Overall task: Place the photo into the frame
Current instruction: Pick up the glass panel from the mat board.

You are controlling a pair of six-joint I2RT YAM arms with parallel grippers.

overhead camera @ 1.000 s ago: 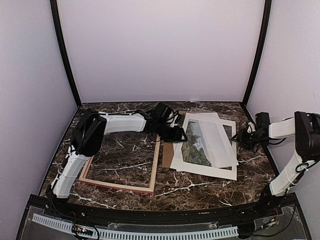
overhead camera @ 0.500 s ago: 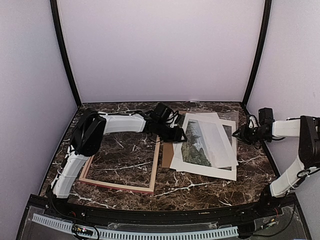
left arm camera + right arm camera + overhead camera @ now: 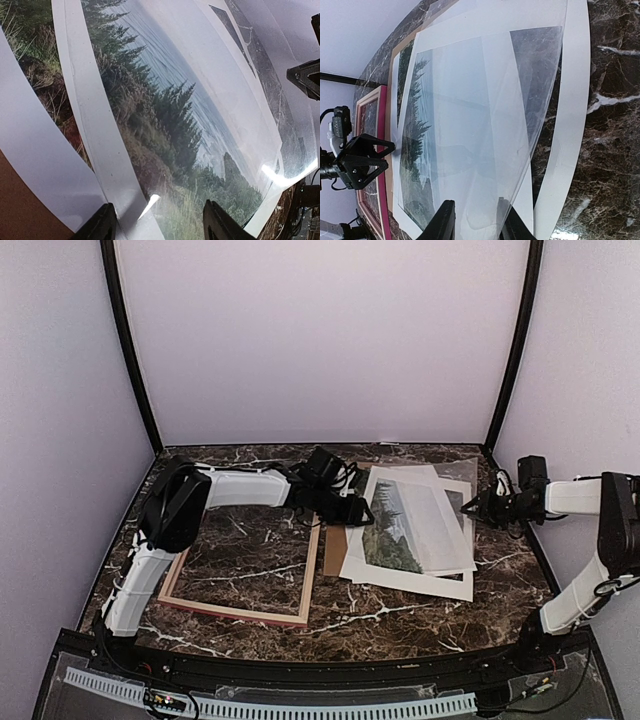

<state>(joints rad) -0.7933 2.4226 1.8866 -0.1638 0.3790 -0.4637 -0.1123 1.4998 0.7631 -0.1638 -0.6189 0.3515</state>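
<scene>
Now, your left fingers (image 3: 362,512) stand spread apart and grip nothing. In their wrist view the photo (image 3: 170,115) fills the space just ahead of them, showing dark trees, grass and water. It lies under a clear sheet (image 3: 235,95) that throws glare. A white strip runs out from beside the finger at the left of that view and crosses the picture. You cannot tell from here whether it is the photo's border or part of the mat (image 3: 405,584). Outside that same finger, a corner of brown board (image 3: 20,215) shows beneath the white paper.

Your right fingers (image 3: 472,506) face the left ones from the other side of the stack. They are apart too, with a clear gap between them, and the sheet's edge runs into that gap. Whether either finger touches it, you cannot tell. Ahead of them the mat's window shows dark marble beside the picture.

The frame (image 3: 235,611) lies flat on the desk (image 3: 400,625), back along the left arm from its fingers and well away from the right fingers. Its nearest rail sits just beside the board, apart from the photo. Desk marble shows inside its rails.
</scene>
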